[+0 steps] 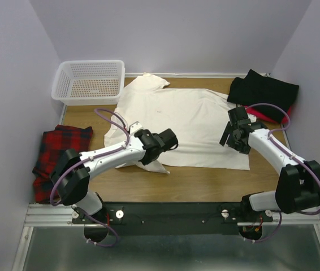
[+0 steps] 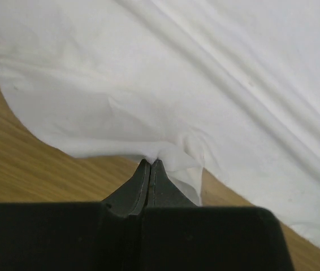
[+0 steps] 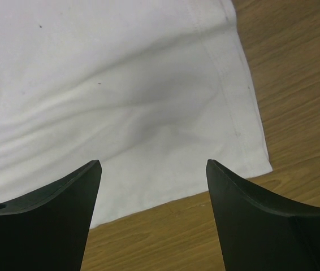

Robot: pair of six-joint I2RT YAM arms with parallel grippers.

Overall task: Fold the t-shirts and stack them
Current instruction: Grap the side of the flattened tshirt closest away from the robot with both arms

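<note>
Lying crumpled at the table's left edge, a red-and-black checked cloth (image 1: 61,152) droops partly over the side. Behind it stands a white plastic mesh basket (image 1: 86,100). The left arm stretches low across the wooden table (image 1: 205,183). The left gripper (image 2: 150,165) is pinched together on a puckered bit of the cream-white t-shirt (image 1: 188,121) at its near edge. That soft, wrinkled shirt lies spread over the middle of the table, one sleeve toward the basket. The right arm bends inward, and the right gripper (image 3: 153,164) hovers over the shirt's stitched hem corner, its dark tapered fingers (image 3: 64,197) wide apart and holding nothing. At far right a bunched black t-shirt (image 1: 264,93) hides most of a red t-shirt (image 1: 268,117), of which only a strip shows.
</note>
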